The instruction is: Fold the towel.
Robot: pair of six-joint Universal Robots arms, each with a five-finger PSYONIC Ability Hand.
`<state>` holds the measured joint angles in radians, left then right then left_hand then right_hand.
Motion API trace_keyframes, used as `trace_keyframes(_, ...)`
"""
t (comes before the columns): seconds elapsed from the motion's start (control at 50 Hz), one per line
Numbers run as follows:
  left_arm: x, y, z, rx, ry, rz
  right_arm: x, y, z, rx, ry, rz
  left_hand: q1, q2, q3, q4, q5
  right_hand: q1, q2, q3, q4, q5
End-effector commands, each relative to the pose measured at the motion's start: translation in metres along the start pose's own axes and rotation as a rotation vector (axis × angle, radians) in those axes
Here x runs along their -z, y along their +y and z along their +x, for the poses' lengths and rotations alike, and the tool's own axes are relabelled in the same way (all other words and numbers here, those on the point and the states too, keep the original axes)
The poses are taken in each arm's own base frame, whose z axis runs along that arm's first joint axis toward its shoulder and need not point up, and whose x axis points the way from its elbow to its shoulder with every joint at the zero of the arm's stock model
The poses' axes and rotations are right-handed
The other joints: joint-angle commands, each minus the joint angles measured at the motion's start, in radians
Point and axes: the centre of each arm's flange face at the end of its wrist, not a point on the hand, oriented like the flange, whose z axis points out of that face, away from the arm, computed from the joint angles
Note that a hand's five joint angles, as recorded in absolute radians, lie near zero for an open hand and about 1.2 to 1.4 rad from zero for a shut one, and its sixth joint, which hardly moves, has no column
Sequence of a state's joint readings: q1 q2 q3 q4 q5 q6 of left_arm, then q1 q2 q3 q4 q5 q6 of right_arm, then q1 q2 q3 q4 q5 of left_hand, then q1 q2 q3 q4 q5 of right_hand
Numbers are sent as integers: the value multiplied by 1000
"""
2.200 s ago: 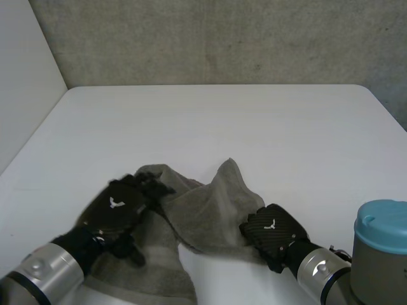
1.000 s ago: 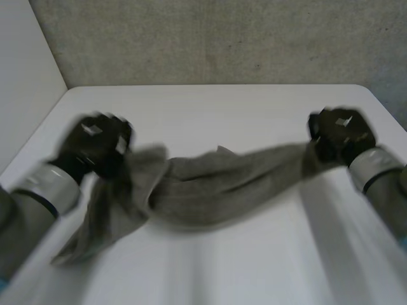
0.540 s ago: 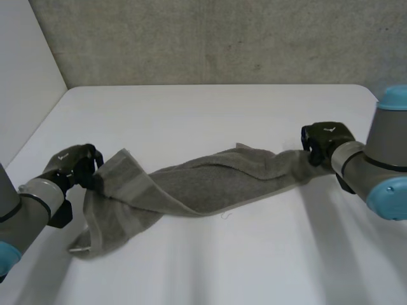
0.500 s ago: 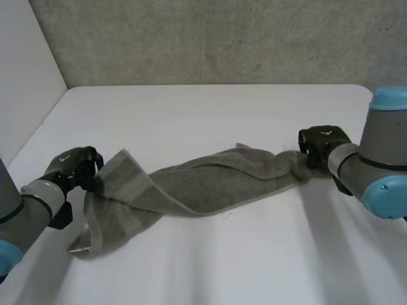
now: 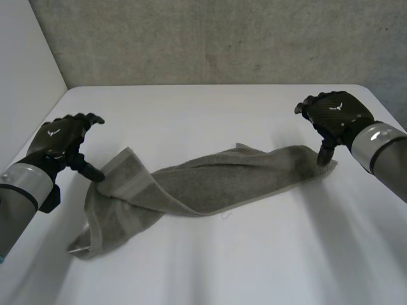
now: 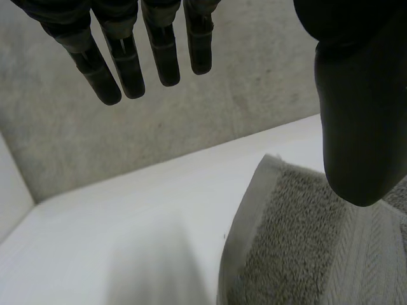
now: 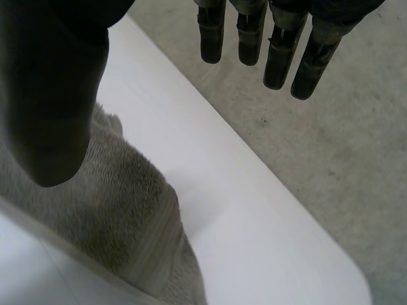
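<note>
The towel (image 5: 210,181) lay on the white worktop (image 5: 210,108), drawn out into a long, loosely twisted band between the two hands. Its long axis ran across the worktop from the robot's left to its right, with the right end slightly farther from the robot. The left end was broad and partly doubled over, with one corner trailing toward the near edge. The right end narrowed to a bunched tip. The left hand (image 5: 63,143) hovered just beside the broad end with its fingers (image 6: 127,63) straight and spread away from the thumb, gripping nothing; in its wrist view the towel's hemmed edge lay below the thumb. The right hand (image 5: 332,115) was likewise spread above the narrow end, its fingers (image 7: 280,51) straight. Its thumb pointed down at the cloth, though contact could not be judged. With one hand at each end, the placement looked meant to pull the cloth out to its length. It was not yet flat, so the twisted middle probably needed spreading before any clean fold could be made.
</note>
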<state>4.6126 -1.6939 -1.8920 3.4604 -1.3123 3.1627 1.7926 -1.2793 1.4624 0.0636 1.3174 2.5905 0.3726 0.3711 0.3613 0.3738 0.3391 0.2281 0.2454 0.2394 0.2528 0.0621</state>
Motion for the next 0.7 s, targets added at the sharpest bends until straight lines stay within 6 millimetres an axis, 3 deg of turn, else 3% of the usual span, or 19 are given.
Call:
trace_keyframes(0.02, -3, 9, 10, -128, 67, 14, 3, 26, -11, 229, 14, 37, -74, -72, -63, -75, -215, -54, -71, -65, -78, -62)
trace_keyframes(0.12, -12, 36, 20, -288, 123, -61, -2, 44, -13, 285, 44, 38, -71, -70, -60, -72, -212, -54, -71, -65, -78, -62)
trace_keyframes(0.16, -16, 47, 25, -383, 148, -81, -12, 65, -9, 279, 62, 8, -71, -70, -60, -72, -212, -44, -61, -55, -68, -52)
trace_keyframes(0.38, -33, 68, 35, -480, 192, -108, -44, 109, -5, 246, 58, -73, -53, -52, -42, -55, -195, -52, -69, -63, -77, -61)
trace_keyframes(0.54, -39, 68, 36, -486, 171, -106, -60, 122, -5, 231, 45, -96, 122, 124, 134, 121, -19, -32, -49, -43, -56, -40)
trace_keyframes(0.7, -44, 67, 34, -490, 144, -103, -75, 120, 1, 239, 64, -69, 293, 294, 304, 291, 152, 138, 121, 127, 113, 130)
